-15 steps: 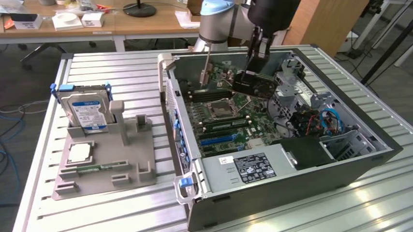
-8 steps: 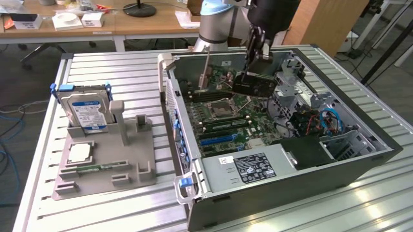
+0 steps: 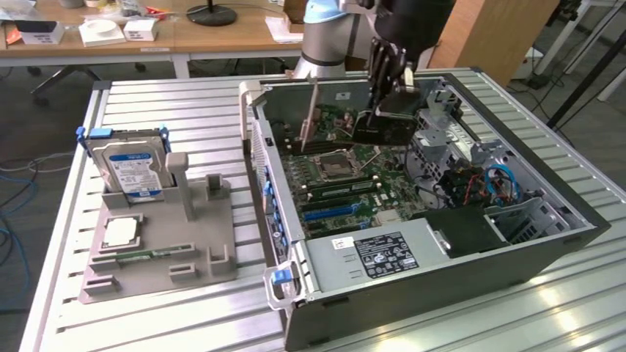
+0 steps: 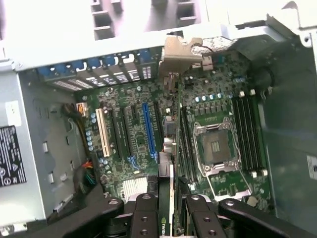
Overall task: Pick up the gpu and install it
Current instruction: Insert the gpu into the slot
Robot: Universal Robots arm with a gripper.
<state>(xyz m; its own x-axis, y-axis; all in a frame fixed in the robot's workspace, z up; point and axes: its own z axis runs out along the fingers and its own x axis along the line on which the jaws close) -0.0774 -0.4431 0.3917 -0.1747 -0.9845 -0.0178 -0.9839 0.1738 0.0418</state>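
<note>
My gripper (image 3: 391, 89) is shut on the gpu (image 3: 382, 125), a flat card with a black face. I hold it on edge inside the open computer case (image 3: 293, 183), above the motherboard (image 3: 342, 176) near the case's rear wall. In the wrist view the gpu (image 4: 171, 181) is seen edge-on between my two black fingers (image 4: 146, 215). Its silver bracket (image 4: 179, 52) is still above the rear slot openings. The card hangs between the blue expansion slot (image 4: 147, 129) and the CPU socket (image 4: 217, 144); it is not in a slot yet.
A grey fixture (image 3: 196, 242) at the exterior view's left holds a hard drive with a blue-white label (image 3: 132, 172), a processor chip (image 3: 119, 231) and a memory stick (image 3: 146, 255). Inside the case are a power supply (image 3: 382, 253), a drive cage (image 3: 440, 125) and blue cables (image 3: 501, 183).
</note>
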